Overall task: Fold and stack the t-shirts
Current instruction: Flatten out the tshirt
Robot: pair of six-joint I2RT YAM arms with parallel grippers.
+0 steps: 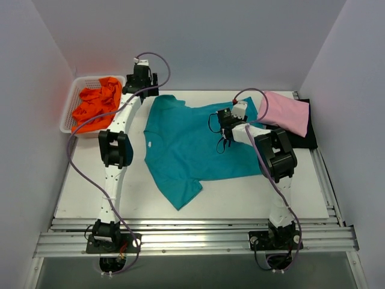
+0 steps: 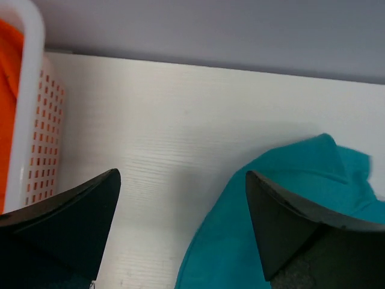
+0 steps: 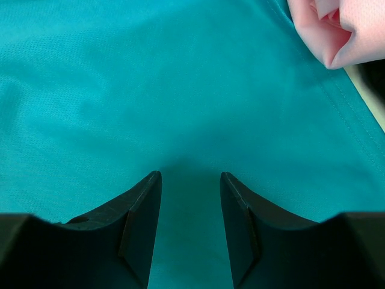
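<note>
A teal t-shirt (image 1: 186, 144) lies spread on the white table, one sleeve toward the front. My left gripper (image 1: 142, 90) is open and empty at the shirt's far left corner; the left wrist view shows the teal edge (image 2: 283, 223) between its fingers. My right gripper (image 1: 224, 137) is partly open and empty just above the teal cloth (image 3: 180, 90) on the shirt's right half. A folded pink t-shirt (image 1: 284, 112) lies on a black t-shirt (image 1: 308, 133) at the right; its corner shows in the right wrist view (image 3: 337, 30). Orange t-shirts (image 1: 96, 103) fill the basket.
A white mesh basket (image 1: 71, 102) stands at the table's far left, close to my left gripper; its rim shows in the left wrist view (image 2: 30, 90). Walls enclose the table on three sides. Aluminium rails run along the front edge.
</note>
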